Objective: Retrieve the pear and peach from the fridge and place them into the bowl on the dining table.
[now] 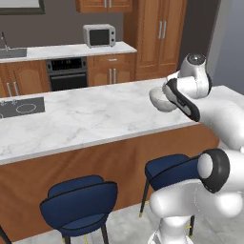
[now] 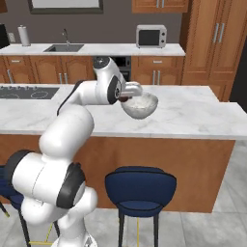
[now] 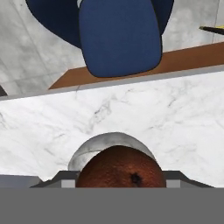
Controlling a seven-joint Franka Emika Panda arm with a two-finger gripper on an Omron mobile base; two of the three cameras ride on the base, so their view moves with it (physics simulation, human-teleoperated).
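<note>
Item: arm at the dining table (image 2: 193,113), fruit held over the bowl (image 2: 140,106).

Detail: a round reddish-brown fruit (image 3: 119,168) with a dark pit at one end sits between the jaws, which are closed on it at a wide spread; whether it is the peach or the pear I cannot tell. In the hand view the fruit lies directly over the translucent whitish-grey bowl, whose rim curves out from behind it. The bowl stands on the white grey-veined marble top, near the table's front edge, just beside the arm's wrist. Blue stools (image 2: 140,189) stand on the floor along the table's wooden base. Behind the table: a microwave (image 2: 151,35) on the rear counter, a sink (image 2: 63,47) and a built-in oven (image 1: 68,73); a cooktop (image 1: 21,106) is set into the table's marble.
</note>
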